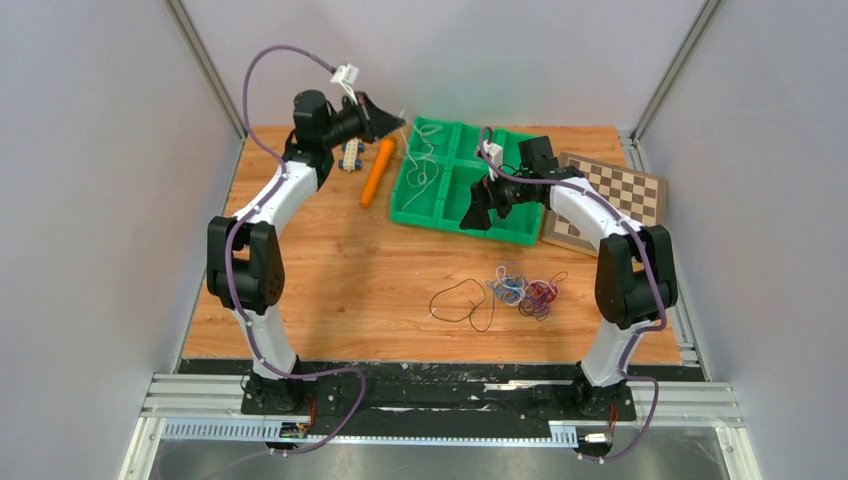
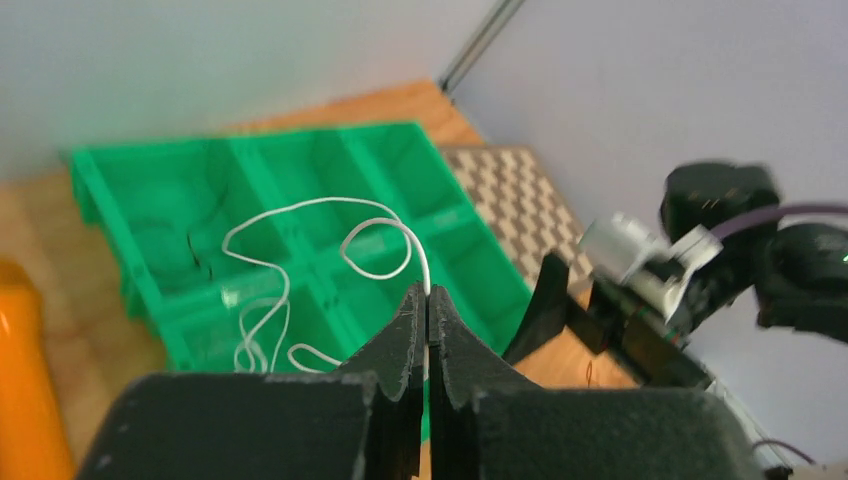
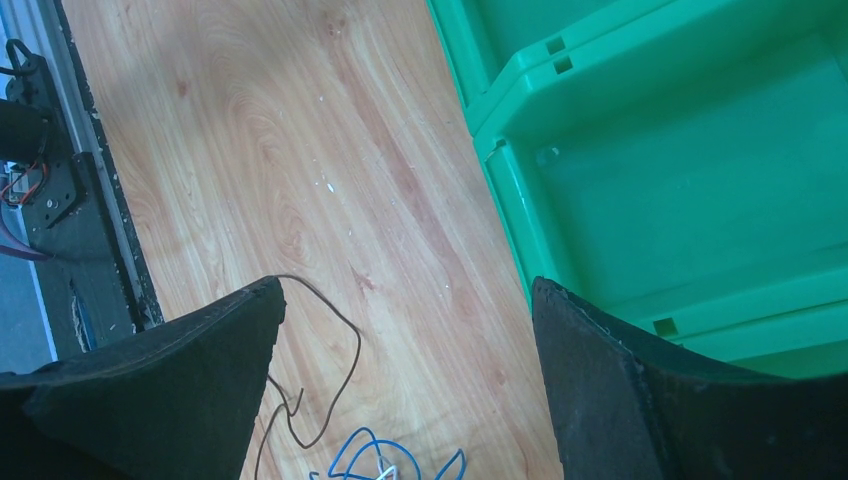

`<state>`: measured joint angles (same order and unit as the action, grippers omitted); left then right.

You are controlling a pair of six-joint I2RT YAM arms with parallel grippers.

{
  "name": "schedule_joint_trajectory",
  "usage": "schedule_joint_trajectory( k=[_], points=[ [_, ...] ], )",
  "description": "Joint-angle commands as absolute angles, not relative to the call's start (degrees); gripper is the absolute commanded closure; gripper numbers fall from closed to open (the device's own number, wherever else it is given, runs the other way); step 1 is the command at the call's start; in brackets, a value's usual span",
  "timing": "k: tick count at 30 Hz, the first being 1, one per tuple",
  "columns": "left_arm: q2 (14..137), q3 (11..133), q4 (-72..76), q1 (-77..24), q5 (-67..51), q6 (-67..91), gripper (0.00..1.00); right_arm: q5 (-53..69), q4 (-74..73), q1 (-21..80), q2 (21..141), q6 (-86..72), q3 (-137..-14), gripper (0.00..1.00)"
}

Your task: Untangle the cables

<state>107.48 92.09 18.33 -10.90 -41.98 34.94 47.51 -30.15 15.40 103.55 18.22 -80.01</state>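
My left gripper (image 2: 428, 300) pinches one white wire (image 2: 300, 205) that loops ahead of it over the green tray (image 2: 110, 190); so thin, it may slip out if I pull; my right gripper (image 3: 405, 287) gapes empty, the knotted cables (image 1: 522, 290) lying near it, untouched.

Wooden table (image 1: 340, 275) is bearing: green compartment tray (image 1: 418, 216), orange carrot (image 1: 378, 172), chessboard (image 1: 622, 190), tangled cables (image 1: 514, 290) lying near the front.

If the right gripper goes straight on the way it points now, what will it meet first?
Most likely the bare table, between the tray and the black cable. The right gripper is open and empty. Depth is unclear, so take this as a guess.
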Motion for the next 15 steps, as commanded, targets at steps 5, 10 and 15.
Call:
schedule_joint_trajectory(
  k=[5,10,15],
  points=[
    [98.26,72.48,18.28,-11.55,-42.44,26.93,1.00,48.25,-28.65,14.43,103.54,18.02,-80.30,0.09],
    [98.39,69.29,11.67,-12.79,-38.92,22.73,1.00,48.42,-28.57,14.19,104.48,17.65,-81.01,0.09],
    [105.07,77.09,1.35,-15.35,-32.01,18.69,1.00,48.44,-28.56,14.18,106.02,16.79,-82.93,0.09]
  ],
)
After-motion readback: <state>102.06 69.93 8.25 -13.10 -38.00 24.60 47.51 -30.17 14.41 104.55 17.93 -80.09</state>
